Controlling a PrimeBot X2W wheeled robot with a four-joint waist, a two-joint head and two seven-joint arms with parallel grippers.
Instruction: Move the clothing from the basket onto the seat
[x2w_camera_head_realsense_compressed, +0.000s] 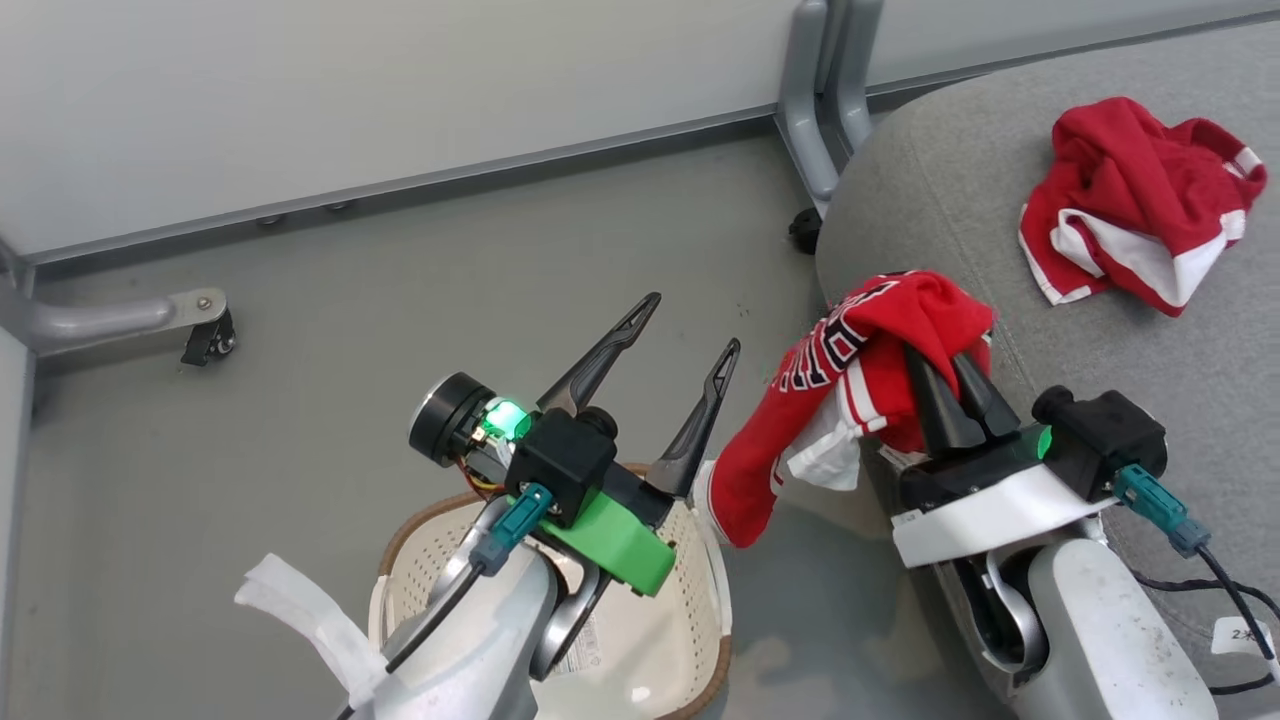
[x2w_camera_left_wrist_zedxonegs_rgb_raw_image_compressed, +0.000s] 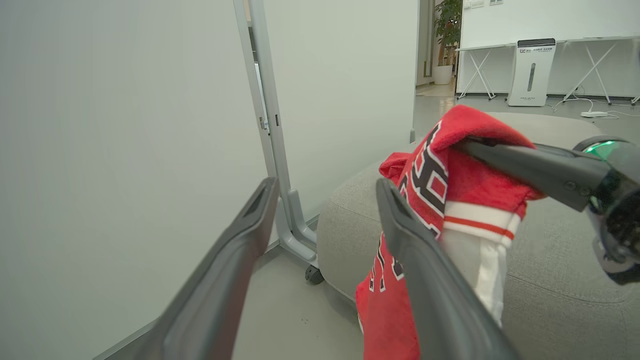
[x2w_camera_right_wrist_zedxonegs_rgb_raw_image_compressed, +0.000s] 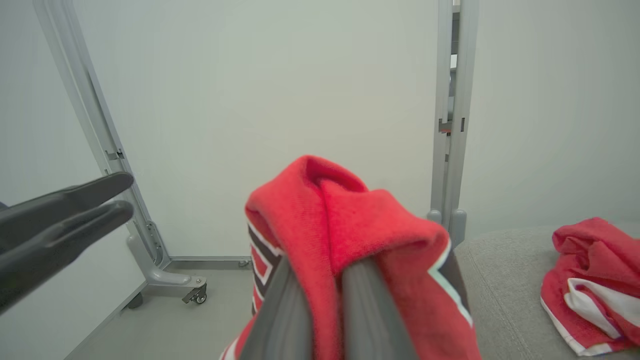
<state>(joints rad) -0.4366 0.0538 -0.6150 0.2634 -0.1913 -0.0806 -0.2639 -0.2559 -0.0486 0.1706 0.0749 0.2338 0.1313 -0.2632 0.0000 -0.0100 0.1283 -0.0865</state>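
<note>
Your right gripper (x2w_camera_head_realsense_compressed: 950, 385) had its jaws clamped on a bunched fold of the soft, light jersey (x2w_camera_head_realsense_compressed: 880, 330) at the seat (x2w_camera_head_realsense_compressed: 960, 180) edge. The shorts (x2w_camera_head_realsense_compressed: 1130, 200) lay at two o'clock, and your left gripper (x2w_camera_head_realsense_compressed: 695, 320) held its jaws wide above the basket (x2w_camera_head_realsense_compressed: 695, 570).

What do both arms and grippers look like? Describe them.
Both arms are pale grey shells with black wrist blocks, green lights and teal cable plugs. Left gripper has a green bracket; right gripper a white one. Fingers are long, dark, tapered.
</note>
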